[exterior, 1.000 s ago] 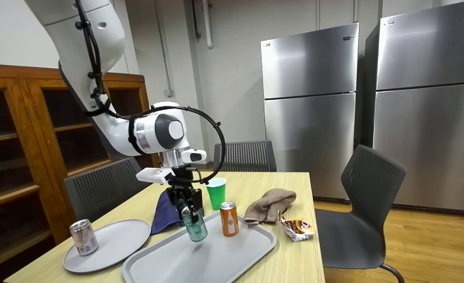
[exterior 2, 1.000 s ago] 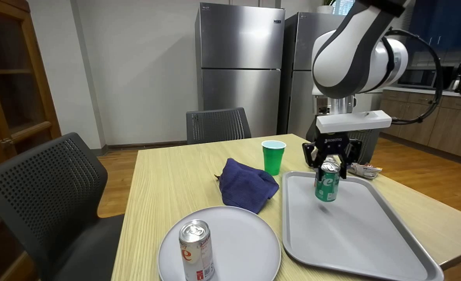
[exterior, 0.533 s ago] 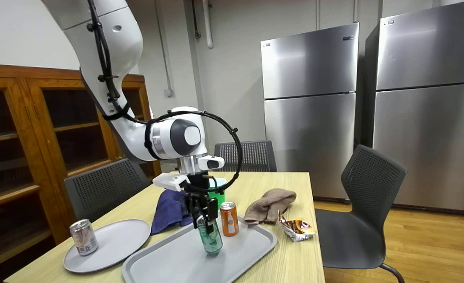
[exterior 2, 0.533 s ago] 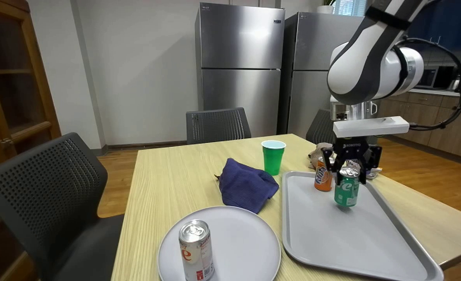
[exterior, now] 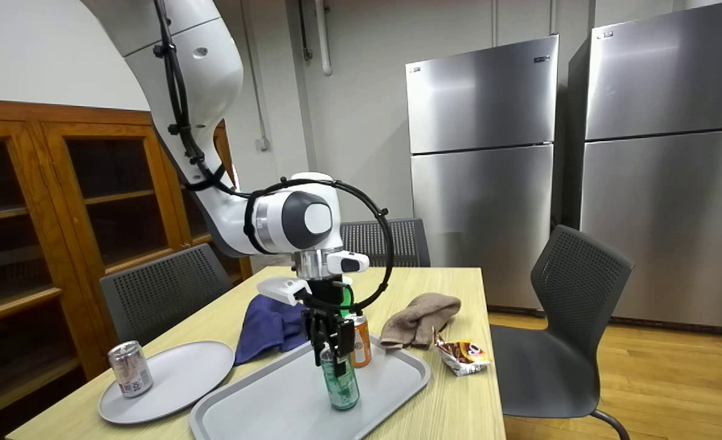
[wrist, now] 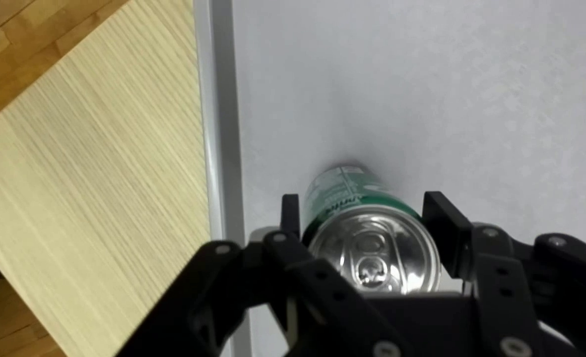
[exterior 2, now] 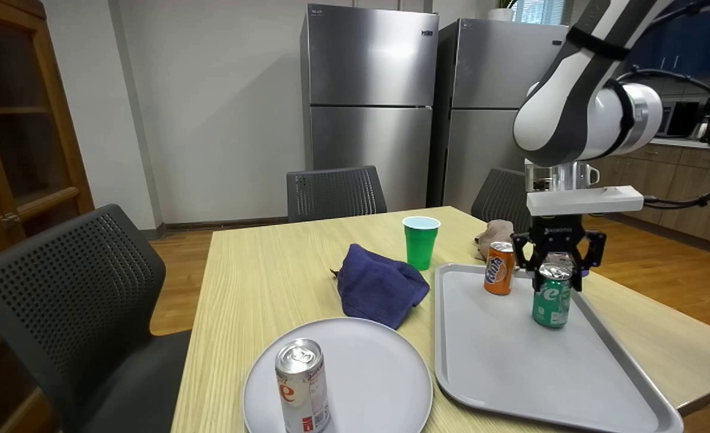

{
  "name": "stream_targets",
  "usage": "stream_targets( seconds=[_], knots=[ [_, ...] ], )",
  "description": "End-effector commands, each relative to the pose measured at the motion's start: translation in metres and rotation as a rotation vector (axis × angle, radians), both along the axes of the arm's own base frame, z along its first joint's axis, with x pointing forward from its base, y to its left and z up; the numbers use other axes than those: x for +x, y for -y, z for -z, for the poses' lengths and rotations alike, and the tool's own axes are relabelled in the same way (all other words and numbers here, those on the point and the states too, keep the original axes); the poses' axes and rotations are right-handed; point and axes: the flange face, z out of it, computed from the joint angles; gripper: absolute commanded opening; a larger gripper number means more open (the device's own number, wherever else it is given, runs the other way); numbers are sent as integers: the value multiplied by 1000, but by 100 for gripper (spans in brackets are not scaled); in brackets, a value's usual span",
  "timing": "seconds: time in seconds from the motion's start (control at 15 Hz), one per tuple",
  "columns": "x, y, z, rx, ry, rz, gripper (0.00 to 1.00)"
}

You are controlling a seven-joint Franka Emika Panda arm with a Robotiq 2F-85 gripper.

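Observation:
My gripper (exterior 2: 556, 281) is shut on a green soda can (exterior 2: 551, 307), with a finger on either side of its upper part. The can stands near upright, its bottom at or just above the grey tray (exterior 2: 499, 373); I cannot tell if it touches. In the wrist view the gripper (wrist: 362, 213) flanks the can's silver lid (wrist: 372, 243), near the tray's long rim (wrist: 218, 148). An orange can (exterior 2: 499, 269) stands on the tray close by, partly hidden behind the gripper (exterior: 329, 360) in an exterior view. A white can (exterior 2: 302, 385) stands on a round grey plate (exterior 2: 385, 373).
A dark blue cloth (exterior 2: 379, 285) and a green cup (exterior 2: 421, 243) lie beyond the plate and tray. A brown cloth (exterior: 422, 318) and a snack bag (exterior: 463, 355) lie beside the tray. Dark chairs (exterior: 556, 324) stand round the wooden table (exterior 2: 270, 270).
My gripper has carried the green can down and across the tray, to the right in both exterior views. It has moved past the orange can. The other things have not moved.

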Motion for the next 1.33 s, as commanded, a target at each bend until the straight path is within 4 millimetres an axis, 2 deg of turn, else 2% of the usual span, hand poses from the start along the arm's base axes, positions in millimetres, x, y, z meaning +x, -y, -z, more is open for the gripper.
stream_targets(
  seconds=[0.0,0.13,0.4,0.67,0.93,1.27],
  knots=[
    [8,10,-12,7,-5,-4,95],
    [11,11,-20,-4,10,-6,100],
    [18,4,-37,-32,42,-28,100],
    [25,-18,-53,-71,69,-103,100],
    [31,-58,-65,-90,99,-194,100],
    [33,-124,-75,-82,132,-307,100]
  ],
)
